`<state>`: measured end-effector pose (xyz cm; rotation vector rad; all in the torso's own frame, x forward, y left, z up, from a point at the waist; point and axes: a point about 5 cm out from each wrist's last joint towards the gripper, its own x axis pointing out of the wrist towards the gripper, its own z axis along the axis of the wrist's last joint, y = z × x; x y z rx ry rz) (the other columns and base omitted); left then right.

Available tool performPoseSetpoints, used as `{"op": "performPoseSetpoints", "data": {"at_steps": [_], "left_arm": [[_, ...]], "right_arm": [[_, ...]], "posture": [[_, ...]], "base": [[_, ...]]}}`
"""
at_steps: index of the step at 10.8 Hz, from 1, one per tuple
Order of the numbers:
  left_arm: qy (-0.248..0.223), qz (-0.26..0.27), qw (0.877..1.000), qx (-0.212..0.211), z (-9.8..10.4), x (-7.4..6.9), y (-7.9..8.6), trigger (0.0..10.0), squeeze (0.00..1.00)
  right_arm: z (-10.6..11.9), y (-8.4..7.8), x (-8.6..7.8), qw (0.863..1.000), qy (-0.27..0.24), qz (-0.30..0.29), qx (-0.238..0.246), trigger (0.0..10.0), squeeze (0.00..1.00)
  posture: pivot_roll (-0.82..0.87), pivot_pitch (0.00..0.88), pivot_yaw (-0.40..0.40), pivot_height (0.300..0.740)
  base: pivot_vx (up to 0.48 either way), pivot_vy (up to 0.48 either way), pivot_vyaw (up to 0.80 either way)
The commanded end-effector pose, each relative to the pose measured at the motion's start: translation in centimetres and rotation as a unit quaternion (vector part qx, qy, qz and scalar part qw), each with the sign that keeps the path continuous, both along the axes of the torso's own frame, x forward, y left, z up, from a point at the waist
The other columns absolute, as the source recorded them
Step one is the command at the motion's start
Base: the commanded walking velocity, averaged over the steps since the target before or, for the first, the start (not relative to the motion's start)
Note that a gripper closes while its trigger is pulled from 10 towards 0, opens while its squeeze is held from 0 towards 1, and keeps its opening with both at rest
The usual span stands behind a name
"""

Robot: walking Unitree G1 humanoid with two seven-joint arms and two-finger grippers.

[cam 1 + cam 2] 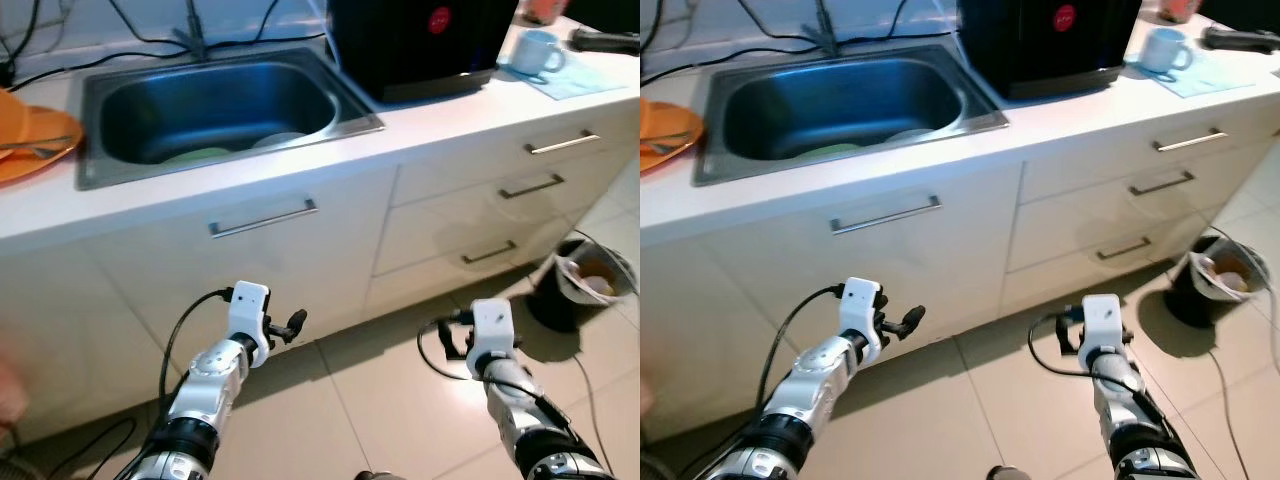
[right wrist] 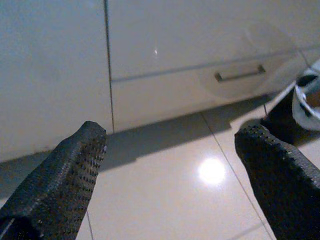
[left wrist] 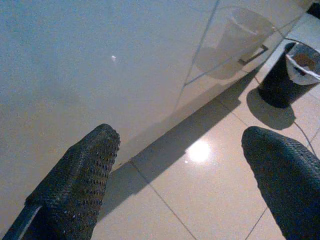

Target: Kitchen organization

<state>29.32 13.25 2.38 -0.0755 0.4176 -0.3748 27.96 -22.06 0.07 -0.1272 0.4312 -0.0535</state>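
Note:
I face a white kitchen counter with a steel sink [image 1: 230, 165]. In the basin lie a pale green plate [image 1: 197, 156] and a white dish [image 1: 280, 140]. Orange plates [image 1: 30, 140] with cutlery rest on the counter at the far left. A light blue mug [image 1: 535, 52] stands on a blue mat [image 1: 585, 82] at the right. Both arms are held low in front of the cabinets. My left gripper [image 1: 288, 325] is open near the cabinet door, its fingers [image 3: 85, 175] holding nothing. Over the floor tiles my right gripper [image 1: 447, 338] is open too, its fingers [image 2: 65, 175] bare.
A black appliance [image 1: 420, 40] with a red mark stands right of the sink. The cabinet door has a bar handle [image 1: 262, 218]; three drawers [image 1: 532, 186] stack at the right. A black bin [image 1: 585, 285] with a white liner stands on the floor at the right. Cables run behind the sink.

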Motion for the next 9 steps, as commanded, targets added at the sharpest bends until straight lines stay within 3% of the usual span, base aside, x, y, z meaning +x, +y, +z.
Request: {"op": "performPoseSetpoints", "data": {"at_steps": [1, 2, 5, 6, 7, 8, 9], "left_arm": [[-0.010, -0.011, 1.000, 0.007, 0.5, 0.0, -0.2, 10.0, 0.00], [-0.024, -0.026, 0.999, 0.017, 0.9, 0.2, -0.2, 10.0, 0.00], [0.025, -0.021, 0.999, 0.021, 0.7, -0.3, -0.2, 10.0, 0.00], [0.002, -0.022, 1.000, 0.022, 1.6, -0.5, 0.1, 10.0, 0.00], [-0.060, -0.023, 0.997, 0.040, 3.3, -0.7, 0.7, 10.0, 0.00], [-0.148, 0.020, 0.988, 0.040, 6.4, -0.9, 2.3, 10.0, 0.00], [-0.192, 0.005, 0.980, 0.059, 8.5, -1.8, 3.0, 10.0, 0.00]], "right_arm": [[0.3, -0.1, 0.1, 1.000, -0.011, -0.005, -0.006, 10.0, 0.00], [0.8, -0.4, 0.4, 1.000, -0.022, -0.007, -0.006, 10.0, 0.00], [1.8, -1.9, -0.1, 0.998, -0.050, -0.026, -0.014, 10.0, 0.00], [2.9, -2.3, -0.4, 0.997, -0.074, -0.014, -0.013, 10.0, 0.00], [4.7, -2.5, -0.6, 0.994, -0.103, 0.007, -0.018, 10.0, 0.00], [7.2, -2.5, -0.6, 0.990, -0.137, 0.019, -0.019, 10.0, 0.00], [9.5, -2.0, -0.5, 0.986, -0.167, 0.027, -0.005, 10.0, 0.00]], "posture": [[0.14, 0.000, -0.004, 0.740], [0.11, 0.000, 0.001, 0.740], [0.09, 0.000, 0.027, 0.740], [0.09, 0.000, 0.041, 0.740], [0.09, 0.000, 0.051, 0.740], [0.10, 0.000, 0.045, 0.740], [0.11, 0.000, 0.051, 0.740]], "base": [[0.000, 0.000, 0.00], [0.000, 0.000, 0.00], [0.000, 0.000, 0.00], [0.000, 0.000, 0.00], [0.000, 0.000, 0.00], [0.000, 0.000, 0.00], [0.000, 0.000, 0.00]]}}
